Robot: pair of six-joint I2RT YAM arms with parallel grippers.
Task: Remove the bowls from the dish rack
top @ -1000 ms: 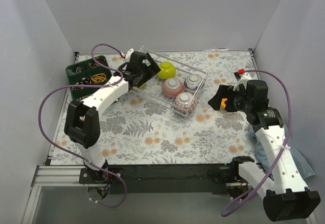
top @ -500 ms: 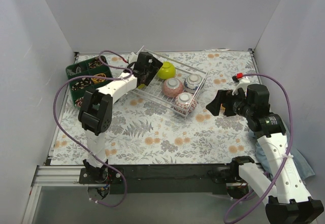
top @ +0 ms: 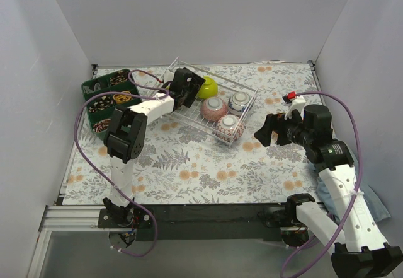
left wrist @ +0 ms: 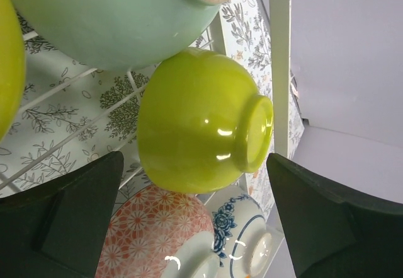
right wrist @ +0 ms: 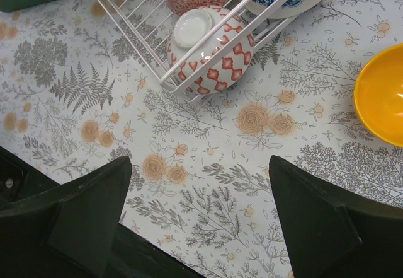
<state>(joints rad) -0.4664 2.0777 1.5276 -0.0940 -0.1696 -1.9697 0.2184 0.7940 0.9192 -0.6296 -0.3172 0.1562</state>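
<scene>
The white wire dish rack [top: 195, 127] stands at the table's middle back. My left gripper [top: 191, 93] is open inside its left part. In the left wrist view [left wrist: 195, 221] the jaws stand either side of an upturned lime-yellow bowl [left wrist: 201, 127], not touching it. A pale green bowl [left wrist: 113, 13], a second lime-yellow bowl [left wrist: 7, 57], a pink-patterned bowl [left wrist: 157, 234] and a blue-and-white bowl [left wrist: 242, 243] lie around it. My right gripper [top: 267, 131] is open and empty above the cloth [right wrist: 201, 208]. An orange bowl [right wrist: 381, 98] sits on the table right of the rack.
A dark green compartmented tray [top: 107, 98] stands at the back left. A red-diamond patterned bowl [right wrist: 211, 51] lies at the rack's near corner [top: 230, 127]. Grey walls close in the left, back and right sides. A flowered cloth covers the table.
My left gripper has moved right, deeper into the rack toward the lime-yellow bowl. My right gripper has barely moved; the orange bowl no longer shows in the top view.
</scene>
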